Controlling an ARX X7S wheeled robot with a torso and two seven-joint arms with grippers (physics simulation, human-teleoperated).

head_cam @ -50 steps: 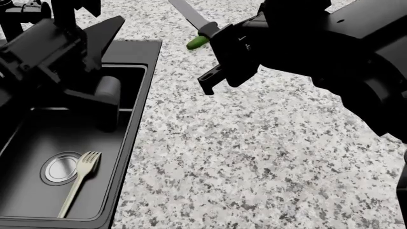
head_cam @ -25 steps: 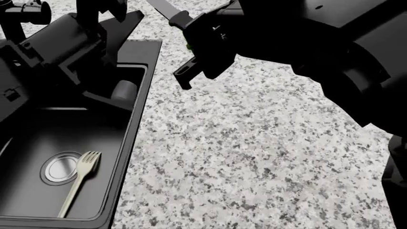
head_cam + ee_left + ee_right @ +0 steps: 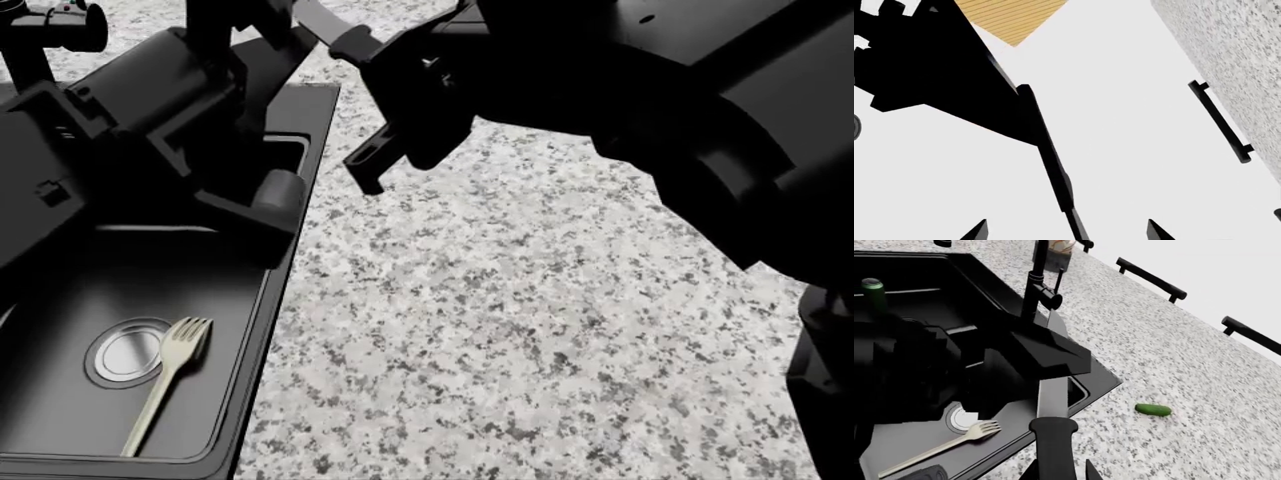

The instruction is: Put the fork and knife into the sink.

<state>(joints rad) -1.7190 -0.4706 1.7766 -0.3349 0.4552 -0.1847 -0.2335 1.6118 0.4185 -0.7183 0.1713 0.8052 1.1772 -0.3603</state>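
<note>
The cream fork [image 3: 167, 380] lies in the black sink's [image 3: 283, 262] basin, tines next to the round silver drain [image 3: 128, 352]. My right gripper [image 3: 1059, 471] is shut on the knife's black handle [image 3: 1054, 442]. The grey blade [image 3: 1053, 399] points toward the sink's rim [image 3: 1102, 381], and the fork [image 3: 941, 446] shows below it. In the head view the knife [image 3: 344, 42] hangs by the sink's far right corner. My left gripper [image 3: 1066, 232] is open, with white cabinet fronts behind it. The left arm [image 3: 147, 110] hovers over the sink.
A small green cucumber [image 3: 1152, 410] lies on the speckled granite counter [image 3: 534, 320] right of the sink. The black faucet [image 3: 1035, 287] stands at the sink's back edge. Black handles [image 3: 1151, 279] line the white cabinet fronts below the counter.
My right arm has carried the knife left, off the counter by the cucumber and toward the sink's corner. The left arm has shifted right over the sink. The fork has not moved.
</note>
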